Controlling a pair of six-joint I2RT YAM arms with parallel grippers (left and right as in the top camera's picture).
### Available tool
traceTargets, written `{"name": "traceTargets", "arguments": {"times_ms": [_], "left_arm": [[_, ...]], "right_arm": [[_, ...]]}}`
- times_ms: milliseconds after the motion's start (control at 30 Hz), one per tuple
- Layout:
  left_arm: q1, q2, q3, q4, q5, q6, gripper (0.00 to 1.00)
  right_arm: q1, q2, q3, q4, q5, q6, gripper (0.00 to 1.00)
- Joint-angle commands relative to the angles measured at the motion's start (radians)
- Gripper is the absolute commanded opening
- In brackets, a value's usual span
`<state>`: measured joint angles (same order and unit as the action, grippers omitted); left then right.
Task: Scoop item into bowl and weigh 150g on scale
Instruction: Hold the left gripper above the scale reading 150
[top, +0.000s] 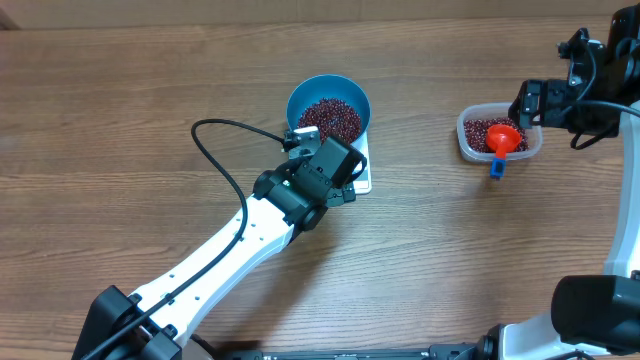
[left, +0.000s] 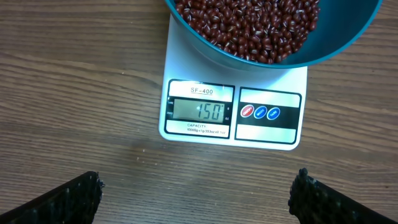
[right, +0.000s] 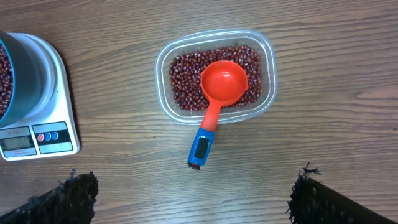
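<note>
On the scale, bowl back from near edge, left claw, right claw spread

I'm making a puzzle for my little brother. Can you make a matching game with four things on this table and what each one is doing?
Things:
1. blue bowl
2. red scoop
3. scale
4. clear tub

What it is doing:
A. shows 150 on its display
B. holds beans and the scoop
C. sits on the scale
D. lies on the beans, handle sticking out over the rim

Right pairs: 1-C, 2-D, 3-A, 4-B
</note>
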<state>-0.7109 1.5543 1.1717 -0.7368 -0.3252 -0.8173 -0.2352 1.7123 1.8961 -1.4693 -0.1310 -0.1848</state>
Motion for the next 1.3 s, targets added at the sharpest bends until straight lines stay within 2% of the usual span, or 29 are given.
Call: {"name": "traceTargets", "arguments": {"times_ms": [0,1267], "left_arm": [[0.005,0.012,0.013,-0.003,0.004,-0.018,0.99],[0.005,0.012,0.013,-0.026,0.008,-0.018,0.99]], "right_arm": [[0.000,-0.007,0.023,0.001,-0.004,-0.003,1.00],[0.000,-0.007,0.023,0.001,-0.004,-0.003,1.00]]}}
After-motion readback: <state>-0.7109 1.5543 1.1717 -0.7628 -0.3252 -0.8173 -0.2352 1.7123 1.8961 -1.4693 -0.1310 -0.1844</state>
